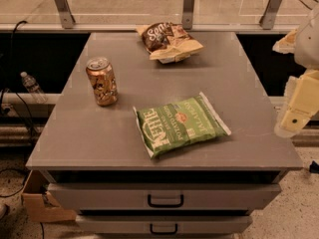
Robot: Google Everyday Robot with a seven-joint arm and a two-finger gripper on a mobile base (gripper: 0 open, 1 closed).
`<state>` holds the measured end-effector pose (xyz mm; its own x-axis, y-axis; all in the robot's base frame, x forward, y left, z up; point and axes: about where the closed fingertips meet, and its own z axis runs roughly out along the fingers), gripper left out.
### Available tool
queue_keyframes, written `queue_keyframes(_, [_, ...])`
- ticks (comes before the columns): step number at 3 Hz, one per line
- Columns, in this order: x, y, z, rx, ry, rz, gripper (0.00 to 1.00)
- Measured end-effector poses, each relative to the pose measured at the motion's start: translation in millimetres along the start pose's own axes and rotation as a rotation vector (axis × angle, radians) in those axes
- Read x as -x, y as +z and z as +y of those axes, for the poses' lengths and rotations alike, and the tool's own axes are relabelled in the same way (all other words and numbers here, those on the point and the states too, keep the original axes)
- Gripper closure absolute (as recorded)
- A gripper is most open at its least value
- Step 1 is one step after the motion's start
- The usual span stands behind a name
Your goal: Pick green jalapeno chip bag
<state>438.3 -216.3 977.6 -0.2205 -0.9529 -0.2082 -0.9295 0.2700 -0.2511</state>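
The green jalapeno chip bag (180,125) lies flat on the grey cabinet top (75,133), near the front and a little right of the middle, its white "Kettle" lettering facing up. My gripper (295,114) hangs at the right edge of the view, beyond the right side of the cabinet top. It is to the right of the bag and apart from it. Nothing shows in it.
A copper-coloured can (102,81) stands upright left of the bag. A brown-and-tan chip bag (169,42) lies at the back middle. Two drawers (164,199) with dark handles are below the top. A plastic bottle (32,87) lies off to the left, and a cardboard box (42,203) sits on the floor.
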Motion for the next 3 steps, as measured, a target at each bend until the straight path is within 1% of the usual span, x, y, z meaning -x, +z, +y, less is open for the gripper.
queue_keyframes(1, [0.0,0.0,0.0,0.000,0.000,0.000,0.00])
queue_keyframes(2, [27.3,32.3,3.9,0.084,-0.137,-0.030,0.00])
queue_keyframes(3, [77.7,91.0,20.6,0.234,-0.389,-0.082,0.00])
